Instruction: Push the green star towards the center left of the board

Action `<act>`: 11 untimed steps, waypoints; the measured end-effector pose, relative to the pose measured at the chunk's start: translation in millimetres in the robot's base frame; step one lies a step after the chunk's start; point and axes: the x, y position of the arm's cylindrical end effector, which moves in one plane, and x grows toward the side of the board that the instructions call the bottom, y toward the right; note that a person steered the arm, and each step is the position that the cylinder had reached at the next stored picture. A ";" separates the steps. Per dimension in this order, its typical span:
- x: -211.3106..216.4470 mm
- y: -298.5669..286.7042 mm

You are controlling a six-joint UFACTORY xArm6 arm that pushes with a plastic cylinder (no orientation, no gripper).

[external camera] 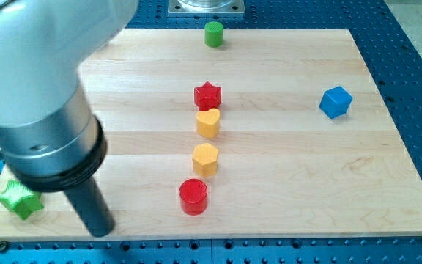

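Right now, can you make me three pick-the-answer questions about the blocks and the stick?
1. Where is the green star?
A. view's bottom left corner
B. view's top right
C. middle

2. How many red blocks are there?
A. one
B. two
C. four

3. Is my tip touching the green star?
A. yes
B. no, apart

Answers:
1 A, it sits at the board's bottom left corner.
2 B, a red star and a red cylinder.
3 B, bare wood shows between them, tip to the star's right.

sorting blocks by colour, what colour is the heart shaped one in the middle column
Yellow-orange. The heart block shows best in the camera view, just below the red star.
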 end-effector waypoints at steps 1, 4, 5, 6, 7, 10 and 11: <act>-5.7 -72.2; -72.8 -87.0; -79.7 -81.2; -21.1 -83.3; -17.3 -154.4; -131.7 -125.5; -137.7 -108.1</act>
